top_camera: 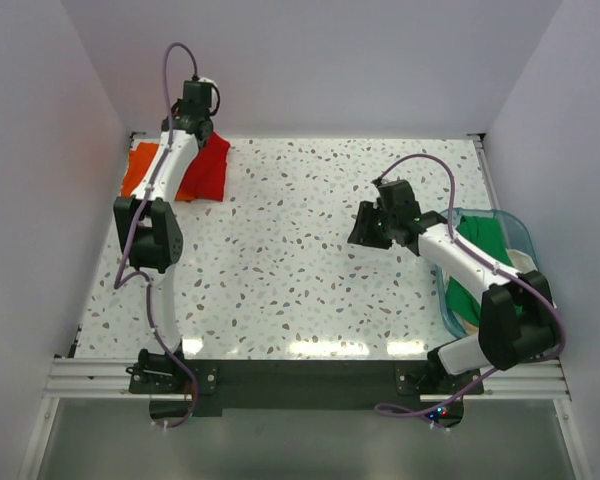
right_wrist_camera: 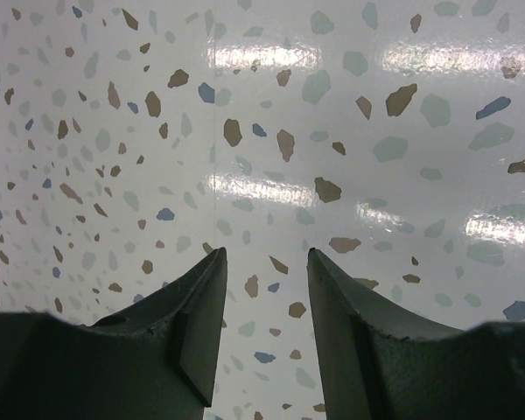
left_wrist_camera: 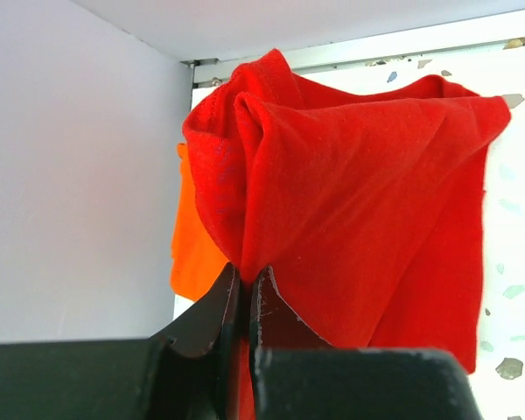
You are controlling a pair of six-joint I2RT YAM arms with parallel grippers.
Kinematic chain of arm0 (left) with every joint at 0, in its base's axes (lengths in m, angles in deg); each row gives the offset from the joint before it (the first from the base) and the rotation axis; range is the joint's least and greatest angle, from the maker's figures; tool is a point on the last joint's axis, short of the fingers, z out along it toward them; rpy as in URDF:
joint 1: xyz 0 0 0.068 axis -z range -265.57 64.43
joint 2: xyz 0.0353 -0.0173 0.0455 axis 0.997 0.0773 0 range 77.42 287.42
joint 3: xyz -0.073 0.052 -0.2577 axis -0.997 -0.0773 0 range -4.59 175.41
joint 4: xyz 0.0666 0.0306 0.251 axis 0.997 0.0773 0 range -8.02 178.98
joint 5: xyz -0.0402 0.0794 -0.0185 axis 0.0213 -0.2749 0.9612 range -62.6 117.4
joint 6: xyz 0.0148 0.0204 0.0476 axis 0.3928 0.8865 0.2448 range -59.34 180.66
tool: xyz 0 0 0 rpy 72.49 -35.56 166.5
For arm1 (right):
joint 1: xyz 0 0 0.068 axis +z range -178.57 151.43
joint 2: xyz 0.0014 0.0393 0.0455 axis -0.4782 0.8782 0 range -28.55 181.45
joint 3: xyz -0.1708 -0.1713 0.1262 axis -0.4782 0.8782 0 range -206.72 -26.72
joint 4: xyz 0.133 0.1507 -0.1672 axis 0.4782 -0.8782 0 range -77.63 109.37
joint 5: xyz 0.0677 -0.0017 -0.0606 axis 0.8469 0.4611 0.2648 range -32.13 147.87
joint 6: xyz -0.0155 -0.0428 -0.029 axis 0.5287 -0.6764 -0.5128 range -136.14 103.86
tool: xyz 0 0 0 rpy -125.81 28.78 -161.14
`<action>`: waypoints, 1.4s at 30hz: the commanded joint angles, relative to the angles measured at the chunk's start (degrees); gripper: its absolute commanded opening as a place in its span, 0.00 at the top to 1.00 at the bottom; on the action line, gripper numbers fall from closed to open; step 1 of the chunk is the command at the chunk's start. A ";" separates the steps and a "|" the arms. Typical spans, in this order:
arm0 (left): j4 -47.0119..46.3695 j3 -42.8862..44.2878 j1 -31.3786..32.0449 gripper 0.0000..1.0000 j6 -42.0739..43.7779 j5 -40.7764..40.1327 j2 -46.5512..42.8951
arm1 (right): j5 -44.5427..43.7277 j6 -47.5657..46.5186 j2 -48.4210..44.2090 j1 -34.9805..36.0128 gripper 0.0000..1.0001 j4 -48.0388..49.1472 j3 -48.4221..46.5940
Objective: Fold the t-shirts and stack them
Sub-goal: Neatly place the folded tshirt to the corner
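Step in hand: placing the red shirt [left_wrist_camera: 359, 201] on the stack at the far-left corner of the surface [top_camera: 280, 260]. Left end effector [left_wrist_camera: 245, 282] is pinched tight on a bunched fold of the red cloth, jaws all but touching with fabric between them. The shirt hangs from that pinch and drapes down, looking loosely folded rather than flat. Its lower part lies on or partly over the orange shirt [top_camera: 140, 170], which sits against the left wall, an edge poking out to the left of the red.

Right end effector [right_wrist_camera: 267, 262] is partly open with nothing in it, over bare surface right of centre.

The green shirt [top_camera: 480, 250] is in the teal tub [top_camera: 515, 225] at the right edge, partly under the right arm, not yet folded or stacked.

Next move, my guess: lower the red cloth so it settles square on the orange, let go, then pull back without dragging the fabric. The bunch at the pinch may need smoothing. After that the green one needs fetching.

In the way: left and back walls crowd the stack, little room to swing. Tub wall and the right arm's own links crowd the green shirt.
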 commanded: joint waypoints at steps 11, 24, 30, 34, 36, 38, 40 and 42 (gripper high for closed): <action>-2.73 2.15 -1.22 1.00 4.42 -1.93 -8.15 | 0.51 -0.80 -1.81 0.28 0.55 0.00 -2.18; -4.83 1.27 -5.00 1.00 4.78 2.19 -7.37 | 0.60 -1.15 -0.06 0.46 0.55 -0.26 -2.26; -4.31 4.96 -10.09 0.97 2.32 6.67 -1.49 | 0.69 -1.59 1.00 0.72 0.55 -0.43 -2.35; -4.31 9.09 -13.26 0.78 -1.98 6.86 3.27 | 0.86 -1.94 0.83 0.99 0.54 0.00 -1.74; -4.22 9.71 -13.44 0.65 -4.97 5.02 4.33 | 1.21 -2.21 0.47 1.07 0.54 0.53 -1.12; -6.49 7.61 -13.36 0.42 -7.26 4.39 2.93 | 1.48 -2.29 0.21 1.07 0.53 0.62 -0.94; -9.13 3.15 -13.44 0.34 -9.36 5.18 -0.92 | 1.30 -2.38 -0.14 1.07 0.52 0.71 -1.03; -15.01 -1.25 -13.18 0.00 -10.60 6.93 -4.44 | 0.87 -2.38 -0.76 1.07 0.52 0.71 -0.94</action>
